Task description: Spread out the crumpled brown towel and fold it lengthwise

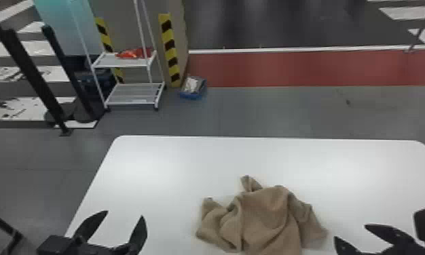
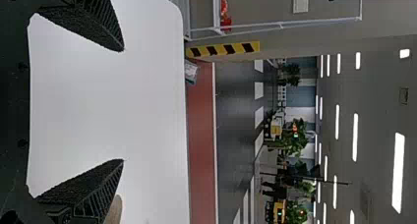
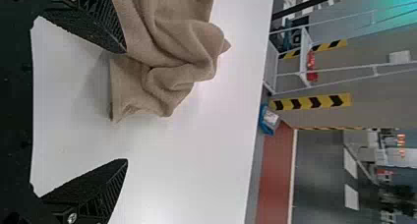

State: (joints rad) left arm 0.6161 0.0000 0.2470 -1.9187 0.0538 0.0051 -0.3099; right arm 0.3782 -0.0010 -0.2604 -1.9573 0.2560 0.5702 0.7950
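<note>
Brown towel (image 1: pixel 266 217) lies crumpled on the table (image 1: pixel 161 166). To its left, the left gripper (image 1: pixel 124 214) is empty, fingers parted; near its right side, the right gripper (image 1: pixel 351 232) is also empty, fingers spread.

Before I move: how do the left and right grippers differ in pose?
Left gripper points forward; right gripper angles inward, toward the towel.
Left gripper stands well off the towel's left side; right gripper is much nearer its right edge.
Shared: both open, nothing between the fingers.
</note>
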